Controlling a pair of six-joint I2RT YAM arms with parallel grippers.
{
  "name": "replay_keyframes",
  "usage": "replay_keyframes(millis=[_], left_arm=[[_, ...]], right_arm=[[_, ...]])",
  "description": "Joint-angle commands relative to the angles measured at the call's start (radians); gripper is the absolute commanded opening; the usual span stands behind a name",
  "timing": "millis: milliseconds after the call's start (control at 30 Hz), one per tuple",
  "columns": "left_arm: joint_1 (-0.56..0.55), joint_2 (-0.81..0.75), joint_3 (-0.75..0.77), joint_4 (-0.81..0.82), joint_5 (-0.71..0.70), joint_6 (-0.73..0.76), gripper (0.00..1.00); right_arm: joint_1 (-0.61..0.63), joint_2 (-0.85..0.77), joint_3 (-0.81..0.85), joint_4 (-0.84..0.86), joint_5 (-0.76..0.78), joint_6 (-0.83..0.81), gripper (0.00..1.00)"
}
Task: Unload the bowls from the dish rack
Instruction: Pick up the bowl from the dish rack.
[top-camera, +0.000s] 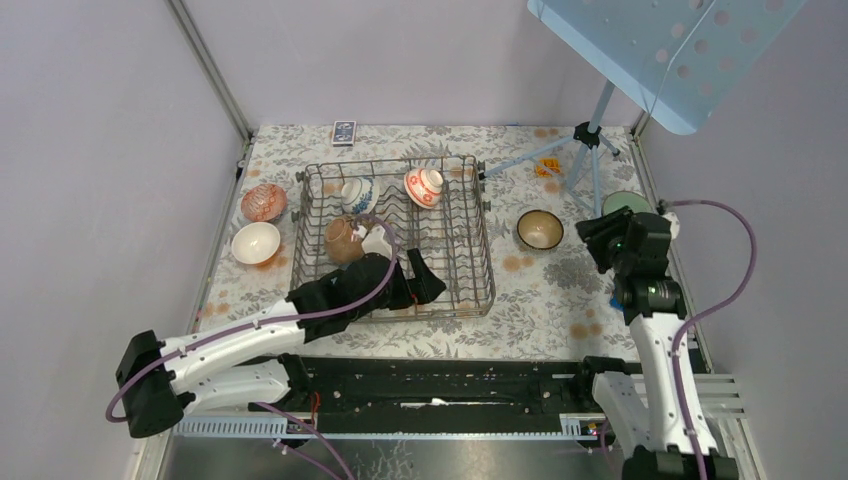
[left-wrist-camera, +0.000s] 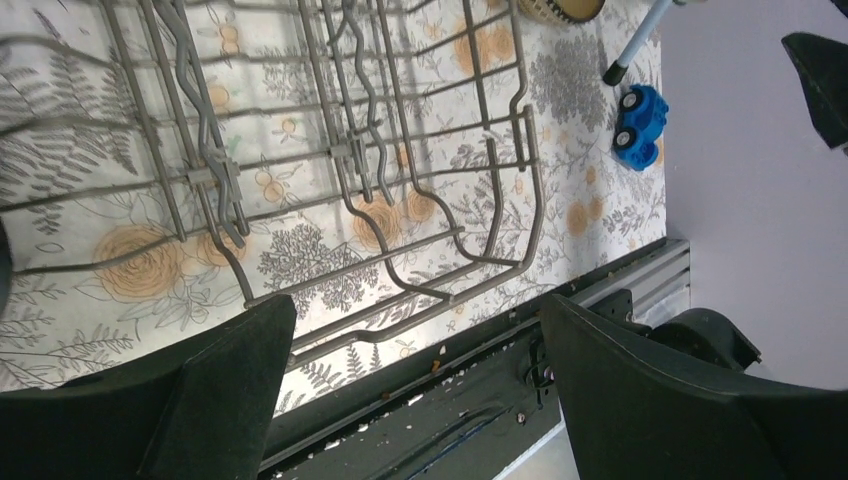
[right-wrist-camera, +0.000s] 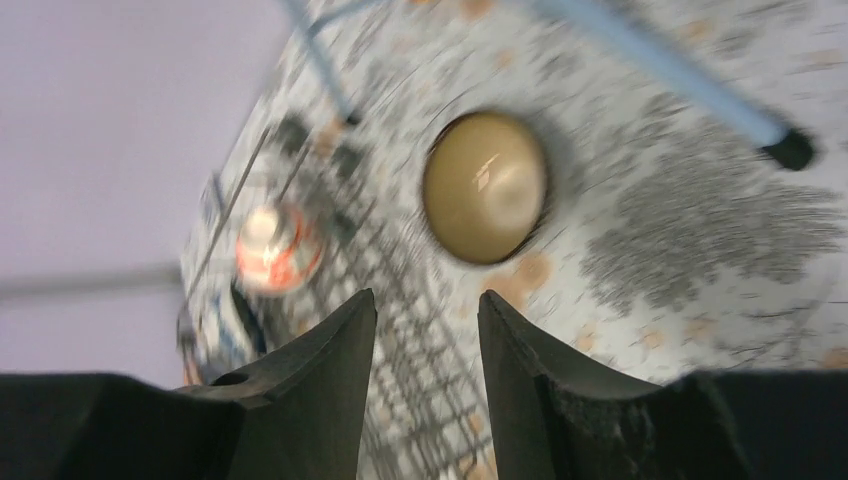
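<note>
Blur smears the dish rack (right-wrist-camera: 395, 270) and red-patterned bowl (right-wrist-camera: 278, 248).

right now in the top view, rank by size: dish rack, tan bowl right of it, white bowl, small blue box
dish rack, by far
tan bowl and white bowl: look alike, unranked
small blue box

Open table (top-camera: 560, 300) near and right of the dish rack (top-camera: 488, 262); upright tines (top-camera: 455, 240) crowding inside; tripod legs (top-camera: 535, 155) blocking far right.
</note>
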Motion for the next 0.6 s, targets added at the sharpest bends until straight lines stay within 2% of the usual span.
replay_keyframes(millis=[0, 133, 200, 267, 433, 567], left_arm=[[0.001, -0.039, 0.101, -0.057, -0.094, 0.052, 0.97], [0.0, -0.045, 0.166, -0.114, -0.175, 0.089, 0.98], [0.001, -0.049, 0.195, -0.149, -0.224, 0.116, 0.98], [0.001, -0.054, 0.218, -0.185, -0.295, 0.154, 0.99], [0.012, -0.057, 0.251, -0.26, -0.448, 0.241, 0.99], [0.064, -0.058, 0.269, -0.282, -0.473, 0.266, 0.99]], right_arm=[[0.18, -0.085, 0.02, -0.024, -0.098, -0.138, 0.5], [0.319, -0.131, 0.006, -0.003, -0.205, -0.187, 0.53], [0.404, -0.132, 0.0, 0.008, -0.206, -0.2, 0.54], [0.541, -0.109, 0.001, 0.024, -0.173, -0.222, 0.55], [0.855, 0.054, 0.047, 0.085, 0.012, -0.284, 0.56], [0.935, 0.229, 0.089, 0.188, 0.052, -0.311, 0.57]])
